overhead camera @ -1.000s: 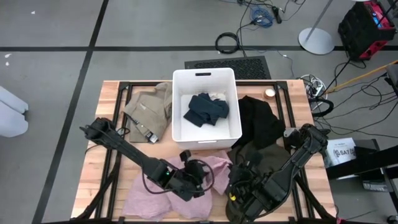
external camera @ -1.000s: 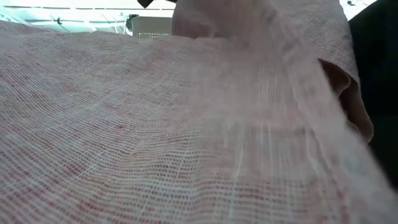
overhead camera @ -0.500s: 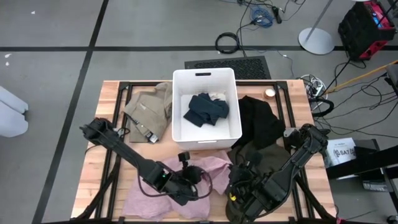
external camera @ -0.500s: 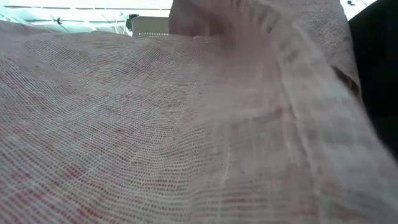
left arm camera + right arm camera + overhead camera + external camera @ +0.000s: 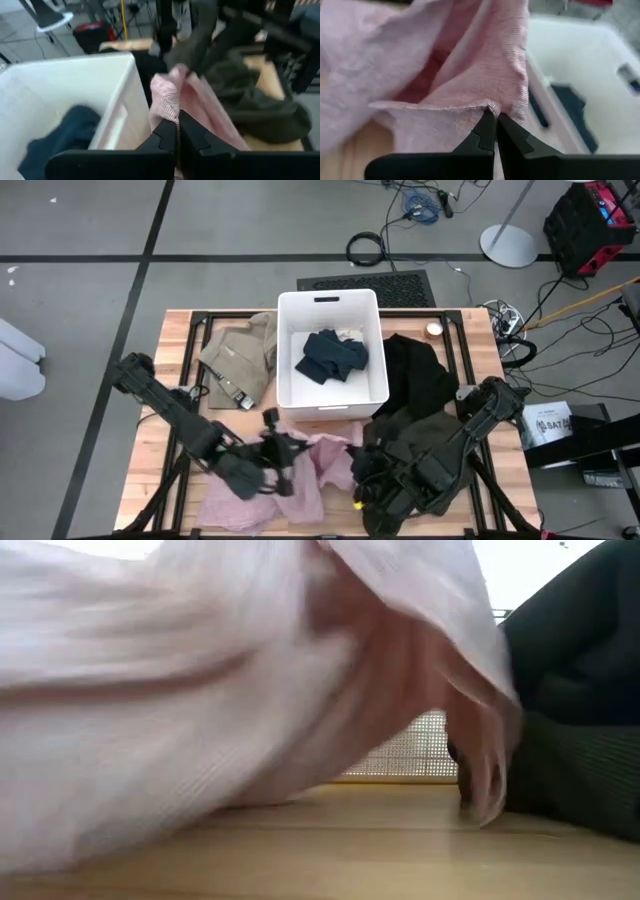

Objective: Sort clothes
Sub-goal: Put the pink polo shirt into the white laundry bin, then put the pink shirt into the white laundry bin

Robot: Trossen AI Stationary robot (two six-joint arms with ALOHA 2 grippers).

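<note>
Pink garment point(image 5: 300, 475): thin ribbed knit, bunched and lifted.
Left gripper point(image 5: 177, 131): jaws pinched on a pink fold.
Right gripper point(image 5: 495, 125): jaws clamped on its hem.
Bin point(image 5: 290, 385): grid-textured white plastic.

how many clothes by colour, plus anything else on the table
navy garment: 1, in the bin
pink garment: 1, pinched by the left gripper and the right gripper
khaki garment: 1
olive garment: 1
black garment: 1
white bin: 1
small round thing by the table's far edge: 1
total: 7
</note>
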